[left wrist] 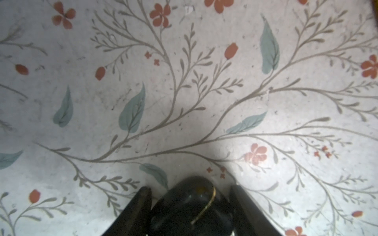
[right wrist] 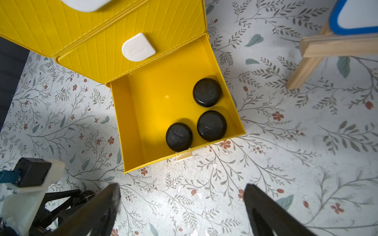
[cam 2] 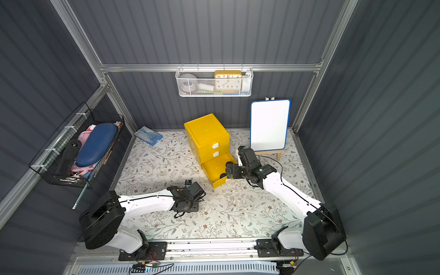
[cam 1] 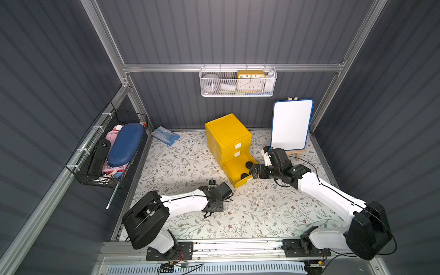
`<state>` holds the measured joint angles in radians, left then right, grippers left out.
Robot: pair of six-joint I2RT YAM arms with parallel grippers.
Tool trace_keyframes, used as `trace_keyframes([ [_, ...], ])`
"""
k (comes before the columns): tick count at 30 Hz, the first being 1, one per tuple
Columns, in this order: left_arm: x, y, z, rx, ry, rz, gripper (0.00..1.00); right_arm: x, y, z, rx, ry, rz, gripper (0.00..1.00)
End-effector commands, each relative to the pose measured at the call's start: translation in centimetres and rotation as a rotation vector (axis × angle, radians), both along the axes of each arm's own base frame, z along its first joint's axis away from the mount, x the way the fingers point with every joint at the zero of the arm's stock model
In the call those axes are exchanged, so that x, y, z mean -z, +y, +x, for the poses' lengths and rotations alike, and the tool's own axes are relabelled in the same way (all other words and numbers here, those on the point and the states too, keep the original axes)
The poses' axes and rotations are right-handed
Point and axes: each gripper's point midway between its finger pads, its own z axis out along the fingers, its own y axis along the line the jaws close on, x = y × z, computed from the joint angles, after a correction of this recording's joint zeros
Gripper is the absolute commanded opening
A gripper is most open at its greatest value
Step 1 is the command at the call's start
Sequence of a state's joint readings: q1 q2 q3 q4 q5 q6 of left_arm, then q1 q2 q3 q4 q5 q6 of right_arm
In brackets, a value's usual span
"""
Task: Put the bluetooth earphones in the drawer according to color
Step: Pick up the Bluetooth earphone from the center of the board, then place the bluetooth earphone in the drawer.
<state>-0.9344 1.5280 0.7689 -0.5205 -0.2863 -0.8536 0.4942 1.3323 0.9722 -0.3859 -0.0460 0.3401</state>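
Observation:
A black bluetooth earphones case (left wrist: 188, 204) with a thin gold seam lies on the floral table between the fingers of my left gripper (left wrist: 190, 188), which are shut on its two sides. From above the left gripper (cam 1: 213, 206) points straight down and hides that case. The yellow cabinet (cam 1: 227, 133) has its bottom drawer (right wrist: 120, 122) pulled out. Three black cases lie in it (right wrist: 207, 92) (right wrist: 211, 125) (right wrist: 179, 137). My right gripper (right wrist: 182, 188) stands open and empty over the table just before the drawer's front; in a top view it (cam 1: 253, 172) hangs at the drawer's right corner.
A whiteboard on a wooden easel (cam 1: 291, 123) stands at the back right, close behind the right arm. A blue packet (cam 1: 165, 135) lies at the back left. A black wire basket (cam 1: 112, 152) hangs on the left wall, a white mesh basket (cam 1: 238, 82) on the back wall.

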Motion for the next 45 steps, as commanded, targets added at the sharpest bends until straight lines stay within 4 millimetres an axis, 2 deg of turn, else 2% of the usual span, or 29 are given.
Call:
trace_keyframes([
  [1, 1.6, 1.3, -1.9, 0.004, 0.081, 0.036, 0.35, -0.4, 0.0, -0.2, -0.001, 0.008, 0.005, 0.99],
  [18, -2.3, -0.5, 0.2, 0.034, -0.016, -0.025, 0.29, -1.0, -0.3, -0.4, 0.008, 0.003, 0.0, 0.99],
  [24, -4.9, -2.2, 1.8, 0.051, -0.079, -0.069, 0.29, -1.1, -0.6, -0.4, 0.02, -0.006, -0.007, 0.99],
  [34, -11.0, -7.4, 6.5, 0.135, -0.245, -0.164, 0.29, -0.9, -1.8, -1.0, 0.069, -0.017, -0.023, 0.99],
  [37, -12.2, -8.8, 8.0, 0.163, -0.288, -0.156, 0.3, -0.6, -2.5, -1.4, 0.093, -0.022, -0.03, 0.99],
  [45, -12.2, -11.7, 11.9, 0.198, -0.346, -0.073, 0.3, 0.1, -4.3, -2.5, 0.147, -0.054, -0.043, 0.99],
])
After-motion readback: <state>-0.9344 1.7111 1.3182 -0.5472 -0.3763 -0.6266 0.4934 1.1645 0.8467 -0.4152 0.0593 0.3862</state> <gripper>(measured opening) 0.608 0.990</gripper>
